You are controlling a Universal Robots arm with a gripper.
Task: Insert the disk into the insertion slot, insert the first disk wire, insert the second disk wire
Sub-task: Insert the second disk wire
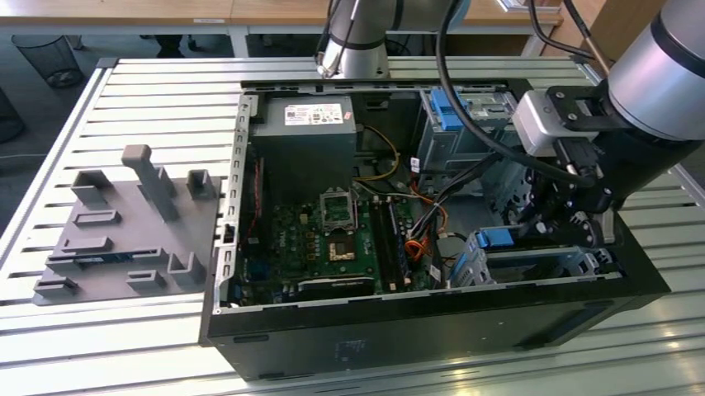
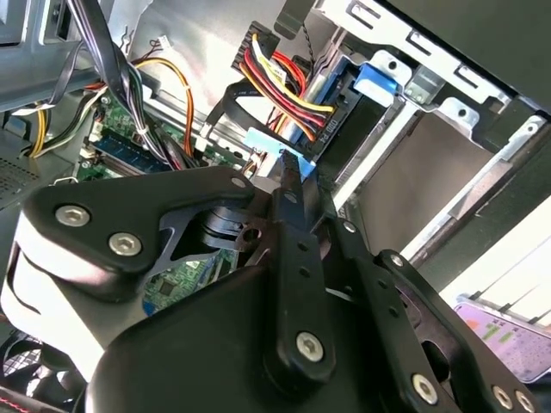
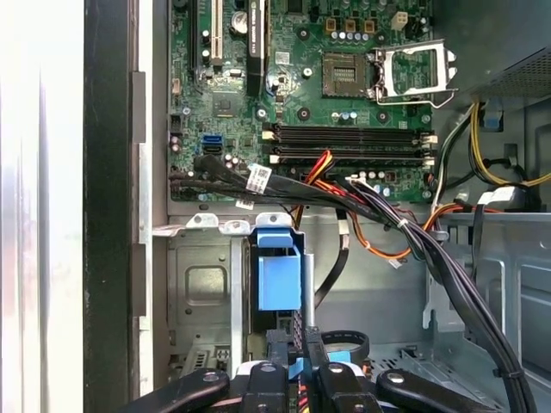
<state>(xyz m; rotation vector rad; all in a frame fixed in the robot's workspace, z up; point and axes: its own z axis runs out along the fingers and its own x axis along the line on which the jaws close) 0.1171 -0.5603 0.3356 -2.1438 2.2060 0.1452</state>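
The gripper (image 2: 291, 176) is seen pinched on a light-blue wire connector (image 2: 269, 142), just in front of the disk (image 3: 277, 274). The disk, blue-framed, is already seated on edge in the insertion slot (image 1: 529, 262), at the near right of the computer case (image 1: 441, 330).

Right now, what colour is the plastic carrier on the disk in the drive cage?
Bright blue. The carrier on the disk shows best in the first wrist view, just above the hand.
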